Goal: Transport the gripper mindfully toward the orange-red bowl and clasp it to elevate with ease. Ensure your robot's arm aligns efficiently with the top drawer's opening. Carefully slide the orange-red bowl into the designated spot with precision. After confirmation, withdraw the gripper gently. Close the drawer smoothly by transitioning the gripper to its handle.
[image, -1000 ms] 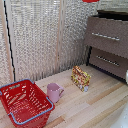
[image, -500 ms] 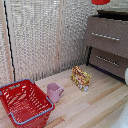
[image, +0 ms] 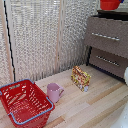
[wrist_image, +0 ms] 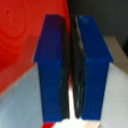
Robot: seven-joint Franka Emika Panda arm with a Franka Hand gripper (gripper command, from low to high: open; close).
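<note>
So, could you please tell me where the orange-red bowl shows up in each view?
Exterior view: the orange-red bowl is held just above the cabinet top, at the picture's upper edge towards the exterior view's right.
Wrist view: it fills the area beside the blue fingers.
Shared landmark: the bowl itself.

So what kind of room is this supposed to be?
Probably a mock-up home corner: a dark wooden cabinet with silver-handled drawers, a slatted blind behind, and a red basket and pink mug on a pale wooden surface.
</note>
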